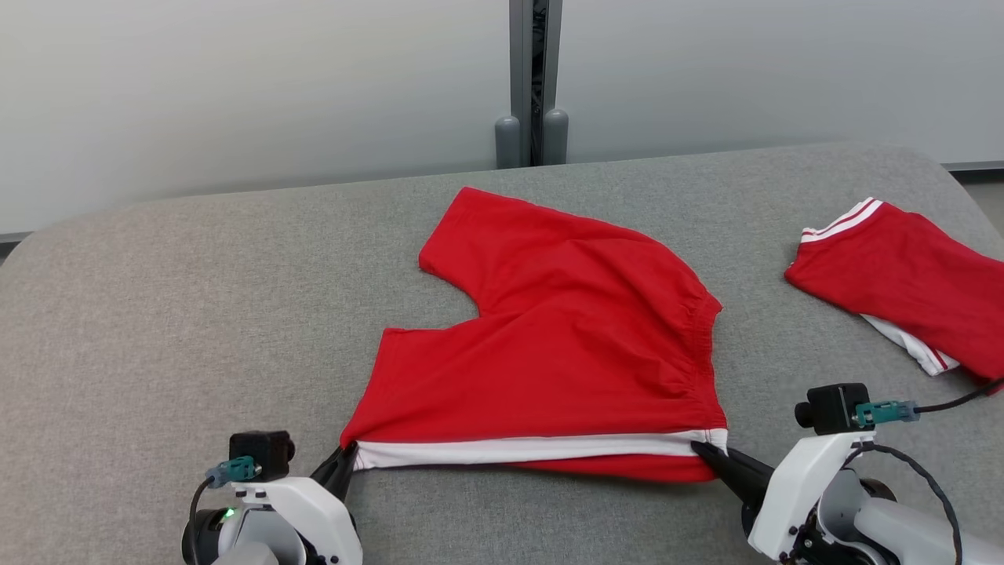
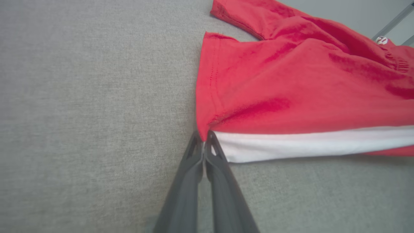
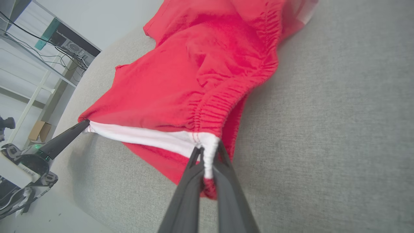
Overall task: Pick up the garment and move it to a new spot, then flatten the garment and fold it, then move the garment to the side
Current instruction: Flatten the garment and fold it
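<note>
Red shorts [image 1: 565, 345] with a white side stripe lie spread on the grey padded table [image 1: 157, 314], waistband to the right, legs to the left. My left gripper [image 1: 347, 453] is shut on the near leg's hem corner [image 2: 204, 138], at the stripe's end. My right gripper [image 1: 700, 449] is shut on the waistband end of the same stripe [image 3: 207, 152]. The near edge is stretched taut and lifted slightly between the two grippers, with red fabric hanging under the stripe. In the right wrist view the left gripper [image 3: 84, 124] holds the far corner.
A second red garment with white trim [image 1: 902, 275] lies at the table's right edge. A grey post [image 1: 533, 78] stands behind the table against a pale wall. Shelving and cables [image 3: 38, 48] show beyond the table's left end.
</note>
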You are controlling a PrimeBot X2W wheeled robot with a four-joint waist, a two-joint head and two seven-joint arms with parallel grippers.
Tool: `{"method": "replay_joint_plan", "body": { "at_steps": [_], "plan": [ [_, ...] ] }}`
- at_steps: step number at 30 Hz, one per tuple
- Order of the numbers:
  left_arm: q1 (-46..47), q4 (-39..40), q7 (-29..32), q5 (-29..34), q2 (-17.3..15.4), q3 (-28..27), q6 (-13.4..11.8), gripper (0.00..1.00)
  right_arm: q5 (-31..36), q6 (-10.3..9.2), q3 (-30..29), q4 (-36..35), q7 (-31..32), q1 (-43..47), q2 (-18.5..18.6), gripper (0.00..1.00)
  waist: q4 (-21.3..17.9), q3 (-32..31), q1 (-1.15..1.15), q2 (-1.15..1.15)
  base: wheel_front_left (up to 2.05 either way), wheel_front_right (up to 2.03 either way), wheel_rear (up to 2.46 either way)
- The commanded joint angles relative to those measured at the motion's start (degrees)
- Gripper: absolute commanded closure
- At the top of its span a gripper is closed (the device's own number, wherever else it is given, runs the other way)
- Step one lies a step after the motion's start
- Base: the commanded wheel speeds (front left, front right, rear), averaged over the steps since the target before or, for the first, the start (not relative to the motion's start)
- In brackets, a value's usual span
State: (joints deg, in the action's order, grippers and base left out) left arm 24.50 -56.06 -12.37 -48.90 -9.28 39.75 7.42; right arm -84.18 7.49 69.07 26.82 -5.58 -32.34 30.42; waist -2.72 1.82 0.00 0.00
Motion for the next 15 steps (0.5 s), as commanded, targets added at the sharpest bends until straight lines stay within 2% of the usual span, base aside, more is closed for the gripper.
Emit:
{"method": "replay_joint_plan", "body": {
  "at_steps": [1, 8, 15],
  "plan": [
    [-0.9, 0.6, -0.1, 0.5, -1.0, 0.1, -0.3, 1.0, 0.3, 0.02, 0.2, -0.3, -0.7, 0.9, 0.5, 1.0, 0.0, -0.1, 0.0, 0.0, 0.0, 0.0, 0.0],
    [-4.2, 5.8, 2.0, 2.2, -3.5, 2.5, -1.7, 1.0, 0.4, 0.03, 1.5, -1.2, 0.3, 3.0, 1.0, 1.0, 0.3, -0.3, 0.0, 0.0, 0.0, 0.0, 0.0],
    [-7.8, 12.9, 4.1, 2.4, -6.7, 3.1, -4.1, 1.0, -0.3, 0.03, 2.2, -1.8, 1.3, 5.1, 1.0, 1.0, 0.5, -1.1, 0.0, 0.0, 0.0, 0.0, 0.0]
  ]
}}
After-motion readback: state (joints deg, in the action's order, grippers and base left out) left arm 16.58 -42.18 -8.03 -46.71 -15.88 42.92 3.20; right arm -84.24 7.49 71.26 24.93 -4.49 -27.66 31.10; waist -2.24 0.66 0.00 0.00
